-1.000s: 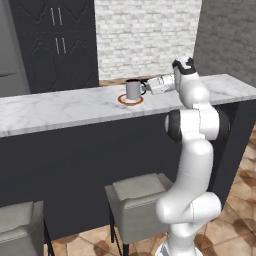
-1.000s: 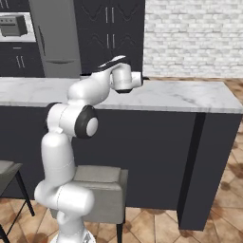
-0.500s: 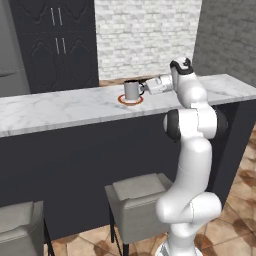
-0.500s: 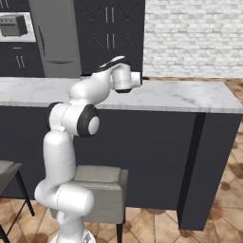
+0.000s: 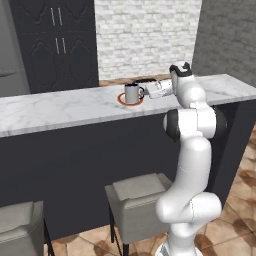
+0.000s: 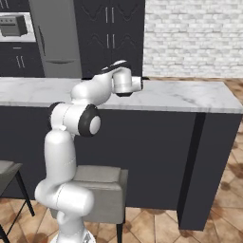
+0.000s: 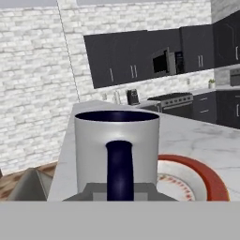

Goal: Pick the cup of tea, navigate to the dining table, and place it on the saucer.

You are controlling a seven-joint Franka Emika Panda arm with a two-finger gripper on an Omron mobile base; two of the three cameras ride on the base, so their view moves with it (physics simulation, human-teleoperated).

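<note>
The cup of tea [image 5: 132, 93] is a grey mug standing upright over the saucer [image 5: 121, 102], whose orange rim shows around its base on the dining table [image 5: 60, 107]. My gripper [image 5: 144, 91] reaches in level from the right and is shut on the cup's dark handle. In the hand view the cup [image 7: 117, 145] stands close ahead. Its handle [image 7: 119, 164] is between my grey fingertips [image 7: 86, 192], and the saucer [image 7: 208, 180] shows under it to the right. The cup's bottom is hidden, so I cannot tell whether it touches the saucer.
Grey stools [image 5: 137, 192] [image 5: 20, 222] stand under the table's near edge in front of its dark base [image 5: 75, 165]. The marble top runs wide to both sides [image 6: 190, 97]. A grey fridge [image 6: 57, 38] and dark cabinets [image 5: 60, 45] stand beyond.
The hand and the cup have sunk slightly toward the saucer. The base and the rest of the scene are unchanged.
</note>
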